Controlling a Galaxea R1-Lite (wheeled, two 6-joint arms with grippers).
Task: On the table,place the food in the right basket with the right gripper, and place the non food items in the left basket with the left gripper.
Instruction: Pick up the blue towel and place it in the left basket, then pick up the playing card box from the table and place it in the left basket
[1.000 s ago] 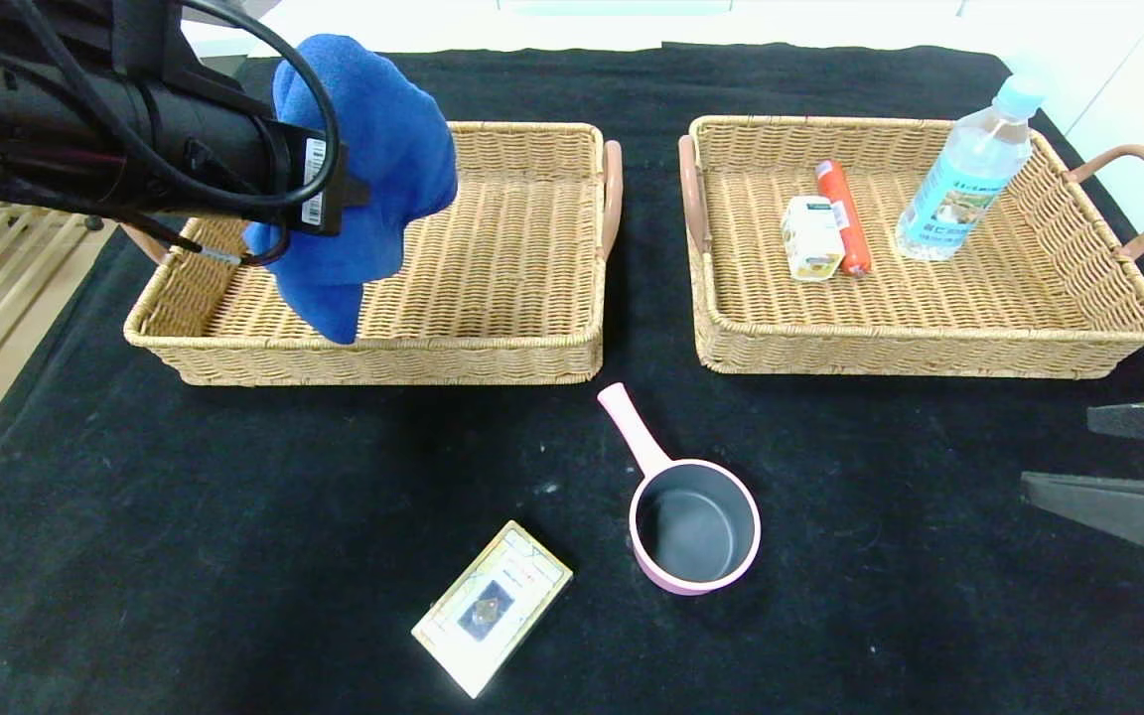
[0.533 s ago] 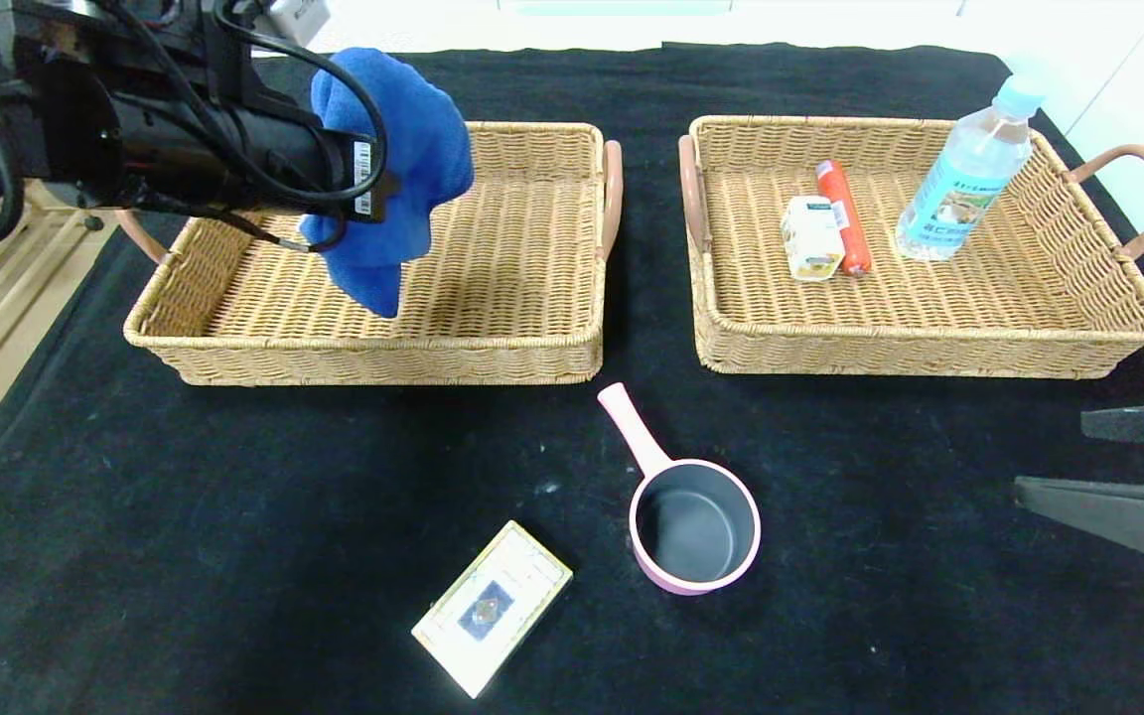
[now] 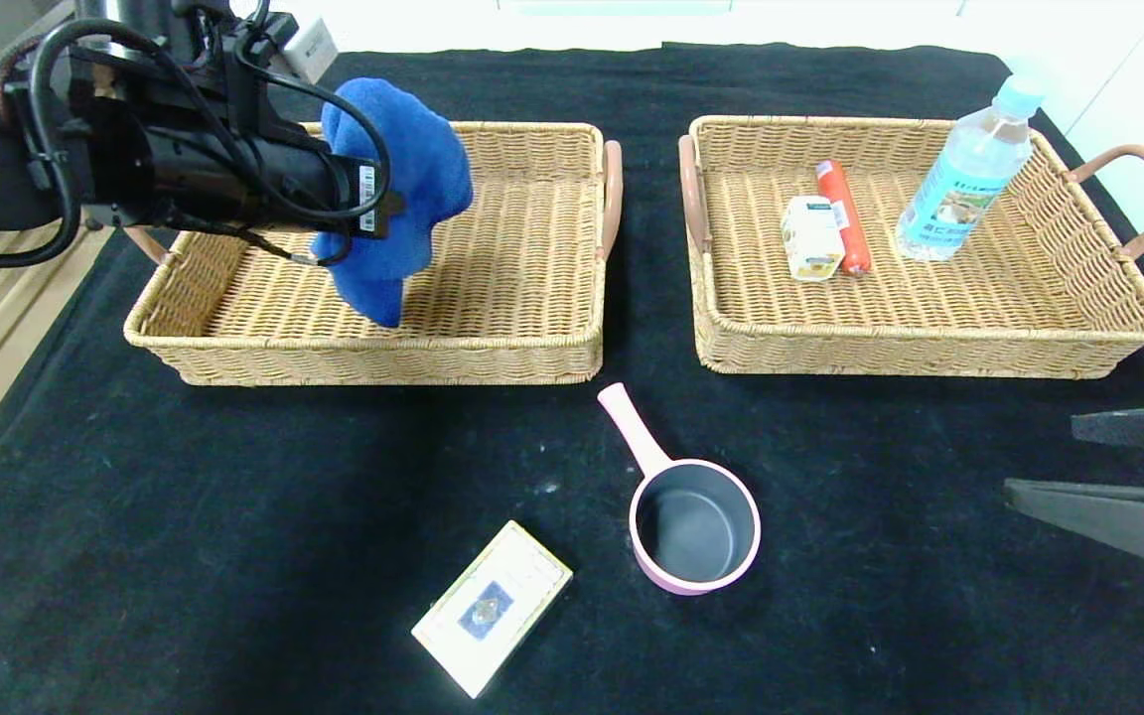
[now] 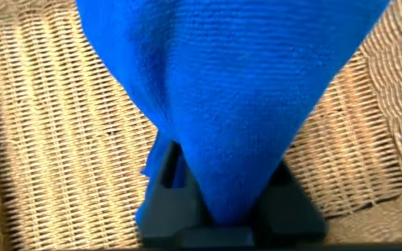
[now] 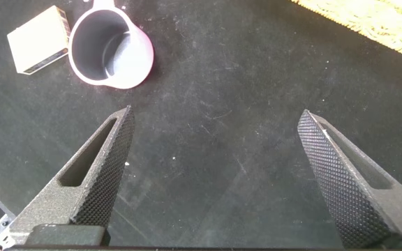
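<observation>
The left gripper [image 3: 388, 214] hangs above the left basket [image 3: 532, 348], its fingers [image 4: 169, 202] clamped on a blue cloth [image 3: 398, 199] that bunches up over the arm's end and droops down toward the woven bottom of the basket; from the left wrist view the cloth [image 4: 236, 90] fills most of the picture, with the basket floor [image 4: 54, 139] behind it, and whether its lowest tip touches the weave cannot be told. The right gripper [image 3: 1118, 467] hangs above the right edge of the desk [image 3: 185, 516], in front of the right basket [image 3: 929, 353], and its fingers [image 5: 93, 178] are spread wide apart with nothing between them. Inside the right basket stand a clear water bottle [image 3: 969, 169] near the back right corner, and beside it lie a red sausage [image 3: 842, 214] and a small white carton [image 3: 810, 238], the two touching. On the bare desk in front of the baskets sits a pink saucepan [image 3: 696, 526], its handle pointing back toward the gap between the baskets, and just to its left lies a flat card box [image 3: 493, 606]. The right wrist view shows the same saucepan [image 5: 110, 49] and box [image 5: 39, 38] ahead of the open fingers.
</observation>
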